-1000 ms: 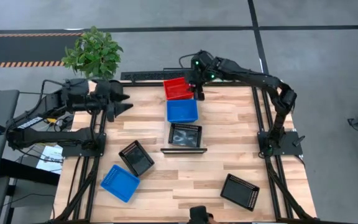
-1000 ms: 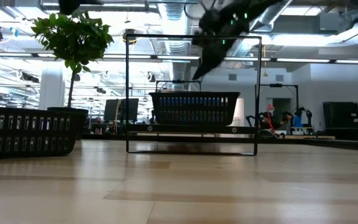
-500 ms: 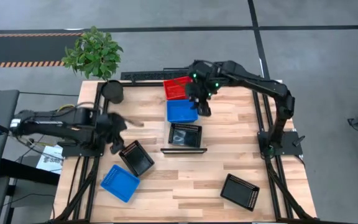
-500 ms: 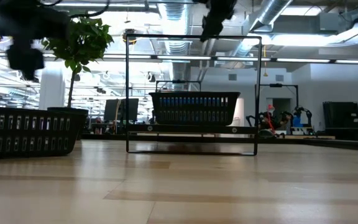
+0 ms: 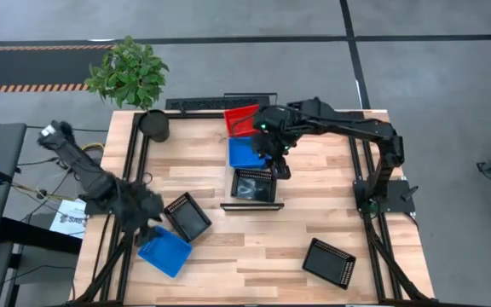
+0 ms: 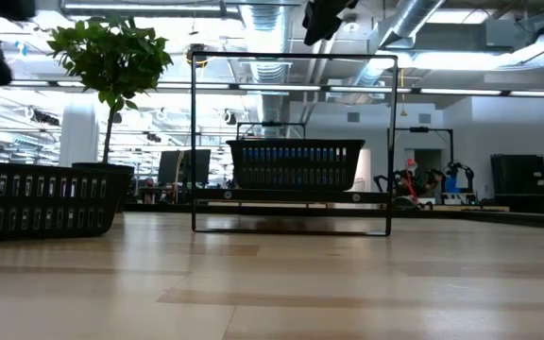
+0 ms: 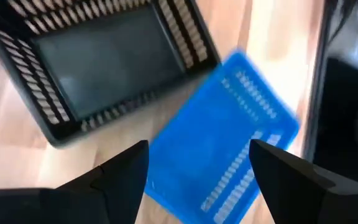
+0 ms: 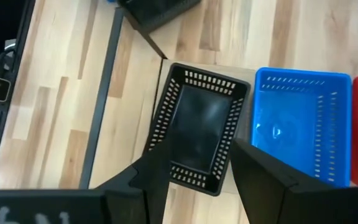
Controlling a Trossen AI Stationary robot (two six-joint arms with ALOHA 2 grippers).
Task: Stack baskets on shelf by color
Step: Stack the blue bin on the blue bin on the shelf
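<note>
- The shelf (image 5: 251, 205), a narrow light-wood plank edged in thin black metal, lies at the centre of the table, running from 12 to 6 o'clock in the high view.
- Three perforated plastic baskets sit in a row on it: a red basket (image 5: 240, 120) at the 12 o'clock end, a blue basket (image 5: 247, 153) just below it, and a black basket (image 5: 252, 185) at the 6 o'clock end.
- In the low view the black basket on the shelf (image 6: 296, 164) shows its slotted, slightly flared wall inside a thin black wire frame.
- The right gripper (image 5: 278, 158) hovers above the seam between the blue and black baskets; its fingers (image 8: 263, 180) stand apart with nothing between them.
- At about 8 o'clock from the shelf a second black basket (image 5: 187, 216) rests tilted on the plank tabletop (image 5: 314, 205), and a second blue basket (image 5: 164, 251) lies just beyond it, near the table edge.
- The left gripper (image 5: 143, 211) hangs over that pair, jaws spread and empty; its wrist view shows the blue mesh basket (image 7: 222, 162) beside the black one (image 7: 104, 62).
- A third black basket (image 5: 328, 263) lies well apart at 5 o'clock.
- A round black pot (image 5: 153, 124) and a leafy plant (image 5: 128, 72) stand at 10 o'clock.
</note>
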